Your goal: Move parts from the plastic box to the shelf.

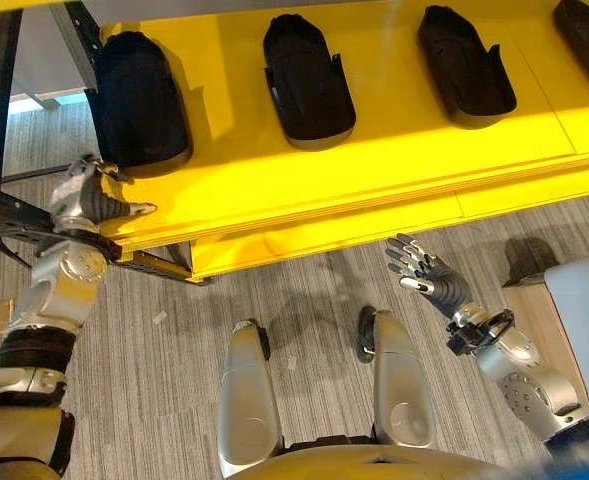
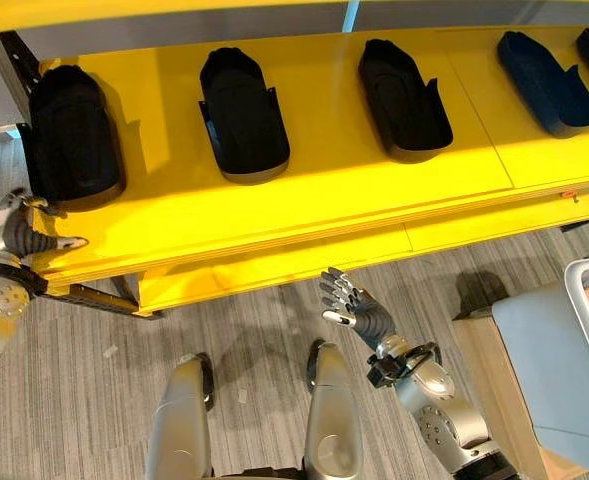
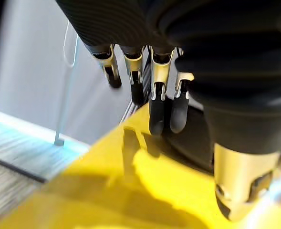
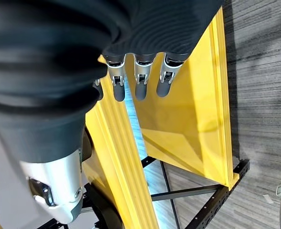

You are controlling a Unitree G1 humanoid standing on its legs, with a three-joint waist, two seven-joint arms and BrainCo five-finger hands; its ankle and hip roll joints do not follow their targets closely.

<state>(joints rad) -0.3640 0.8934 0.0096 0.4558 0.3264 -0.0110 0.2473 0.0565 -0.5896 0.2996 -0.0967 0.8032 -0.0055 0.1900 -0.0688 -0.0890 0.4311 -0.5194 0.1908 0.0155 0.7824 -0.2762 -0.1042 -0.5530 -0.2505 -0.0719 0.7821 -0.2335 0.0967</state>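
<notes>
I find my left robot hand [image 1: 92, 200] relaxed beside the leftmost black part [image 1: 139, 100] on the yellow shelf [image 1: 394, 160]; right robot hand [image 1: 421, 268] slack, empty; next, fetch another.

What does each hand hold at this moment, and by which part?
Nothing is held. The left hand rests at the edge of the yellow shelf beside the leftmost black part, fingers not around it. The right hand is empty, below the shelf.
</notes>
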